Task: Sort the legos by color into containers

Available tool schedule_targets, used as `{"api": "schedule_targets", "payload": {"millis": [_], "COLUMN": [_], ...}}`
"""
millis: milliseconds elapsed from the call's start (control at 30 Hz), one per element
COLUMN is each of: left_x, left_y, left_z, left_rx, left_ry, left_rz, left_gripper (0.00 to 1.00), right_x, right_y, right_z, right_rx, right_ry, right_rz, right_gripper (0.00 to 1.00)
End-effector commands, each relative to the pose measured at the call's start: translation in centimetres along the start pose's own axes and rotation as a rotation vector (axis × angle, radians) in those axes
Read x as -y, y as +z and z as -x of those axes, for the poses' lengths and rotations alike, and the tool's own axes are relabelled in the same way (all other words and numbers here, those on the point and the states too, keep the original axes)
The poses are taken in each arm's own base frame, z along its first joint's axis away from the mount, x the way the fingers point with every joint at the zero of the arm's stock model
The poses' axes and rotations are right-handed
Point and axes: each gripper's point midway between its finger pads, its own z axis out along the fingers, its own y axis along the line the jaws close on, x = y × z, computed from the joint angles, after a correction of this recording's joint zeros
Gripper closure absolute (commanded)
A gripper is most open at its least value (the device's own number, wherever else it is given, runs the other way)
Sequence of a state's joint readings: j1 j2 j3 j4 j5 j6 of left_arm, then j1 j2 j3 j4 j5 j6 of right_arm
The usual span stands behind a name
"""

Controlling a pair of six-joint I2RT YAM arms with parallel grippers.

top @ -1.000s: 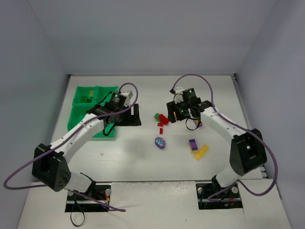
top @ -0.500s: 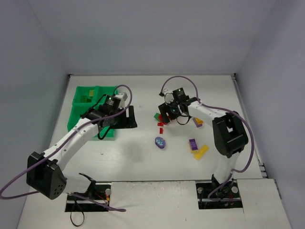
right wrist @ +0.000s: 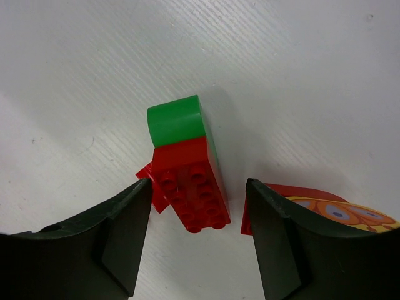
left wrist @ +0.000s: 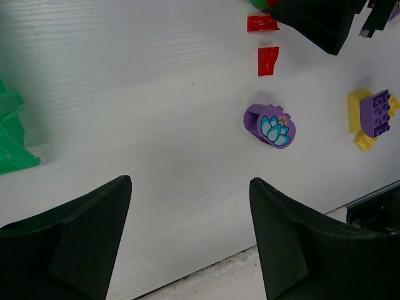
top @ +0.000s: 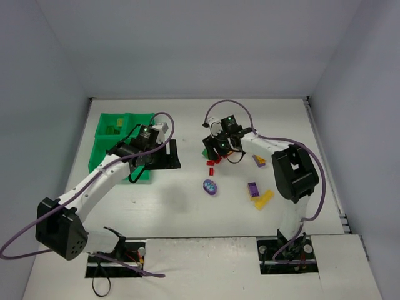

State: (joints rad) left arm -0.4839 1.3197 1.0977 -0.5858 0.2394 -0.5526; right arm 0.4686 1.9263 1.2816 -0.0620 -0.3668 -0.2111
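Compartments of unequal size are making up the green tray point(top: 100, 140), which is lying just off the left side of the left gripper point(left wrist: 189, 186). That gripper is hovering over the table point(left wrist: 125, 75) with its jaws spread wide and nothing between them. The oval purple piece point(left wrist: 270, 125) is lying ahead of its right finger, two small red pieces point(left wrist: 268, 60) farther ahead, and a purple brick point(left wrist: 380, 112) is sitting on a yellow brick point(left wrist: 357, 103) off to the right. The right gripper point(right wrist: 199, 187) is also standing spread, its fingers straddling a red brick point(right wrist: 190, 187) that is touching a green piece point(right wrist: 178, 122) at its far end, with a gap showing at the right finger. A red patterned piece point(right wrist: 312, 203) is lying beside that finger, partly hidden.
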Motion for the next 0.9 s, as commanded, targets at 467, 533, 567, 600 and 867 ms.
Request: {"api": "schedule_targets", "payload": {"millis": [467, 533, 567, 600, 867], "left_x": [3.0, 3.5, 3.9, 4.2, 9.3], "left_y": [-2.3, -3.3, -3.7, -4.0, -5.1], "left_z": [3.6, 4.7, 5.1, 5.5, 8.9], "left_rx": [0.164, 0.214, 0.225, 0.237, 0.208], "left_ry": [0.071, 0.083, 0.083, 0.072, -0.058], "left_rz": [-0.14, -0.161, -0.18, -0.193, -0.417], "left_gripper": [0.3, 0.3, 0.3, 0.29, 0.28], "right_x": [-1.4, -2.3, -3.2, -3.8, -7.5], "right_y": [-3.3, -5.3, -6.0, -7.8, -13.3], "right_z": [5.1, 6.3, 6.8, 7.8, 8.5], "right_rx": [0.192, 0.242, 0.271, 0.319, 0.46], "right_ry": [-0.062, -0.071, -0.078, -0.08, -0.131], "right_rz": [0.039, 0.066, 0.098, 0.109, 0.153], "right_gripper": [1.0, 1.0, 1.0, 1.0, 1.0]}}
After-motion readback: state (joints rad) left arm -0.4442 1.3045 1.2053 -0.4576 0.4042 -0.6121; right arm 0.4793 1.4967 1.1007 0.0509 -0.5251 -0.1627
